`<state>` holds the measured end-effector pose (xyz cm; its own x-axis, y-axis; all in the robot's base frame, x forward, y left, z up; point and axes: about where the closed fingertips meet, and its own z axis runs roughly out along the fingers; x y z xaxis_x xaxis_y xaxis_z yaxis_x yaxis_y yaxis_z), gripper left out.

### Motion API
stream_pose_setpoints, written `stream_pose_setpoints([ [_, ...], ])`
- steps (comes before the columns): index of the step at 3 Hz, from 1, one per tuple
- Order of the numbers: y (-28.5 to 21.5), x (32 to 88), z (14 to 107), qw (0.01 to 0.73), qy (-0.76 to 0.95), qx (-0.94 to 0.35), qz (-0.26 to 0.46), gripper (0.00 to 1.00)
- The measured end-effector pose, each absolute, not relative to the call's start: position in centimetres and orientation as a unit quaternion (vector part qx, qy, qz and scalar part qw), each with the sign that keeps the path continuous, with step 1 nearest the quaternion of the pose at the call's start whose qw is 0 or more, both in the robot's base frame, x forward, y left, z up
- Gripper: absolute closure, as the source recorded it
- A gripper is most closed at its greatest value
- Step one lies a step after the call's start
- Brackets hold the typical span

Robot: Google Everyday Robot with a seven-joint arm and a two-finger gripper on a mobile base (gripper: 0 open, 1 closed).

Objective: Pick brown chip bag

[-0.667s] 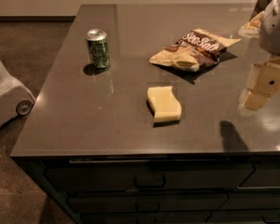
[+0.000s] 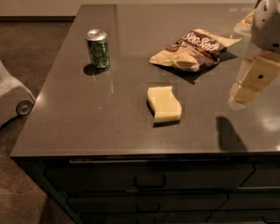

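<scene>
The brown chip bag (image 2: 193, 51) lies flat on the dark countertop (image 2: 84, 120), right of centre toward the back. It is crinkled, brown and cream, with white "Sea Salt" lettering. My gripper (image 2: 243, 95) hangs from the white arm at the right edge of the view. It is above the counter, to the right of the bag and slightly nearer the front, apart from it and holding nothing. Its shadow falls on the counter below it.
A green soda can (image 2: 98, 48) stands upright at the back left. A pale yellow sponge-like block (image 2: 164, 104) lies in front of the bag, near the middle. Drawers run under the front edge. A white machine (image 2: 7, 97) stands on the floor at left.
My gripper has shifted slightly left, a little closer to the bag. The bag, can and block have not moved.
</scene>
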<state>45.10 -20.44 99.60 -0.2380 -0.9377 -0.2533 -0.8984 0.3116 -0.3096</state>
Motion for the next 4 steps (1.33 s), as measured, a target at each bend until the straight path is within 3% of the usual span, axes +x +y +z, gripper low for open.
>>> stream_pose_setpoints([
  [4, -19.5, 59.0, 94.5, 0.228, 0.872, -0.432, -0.038, 0.0],
])
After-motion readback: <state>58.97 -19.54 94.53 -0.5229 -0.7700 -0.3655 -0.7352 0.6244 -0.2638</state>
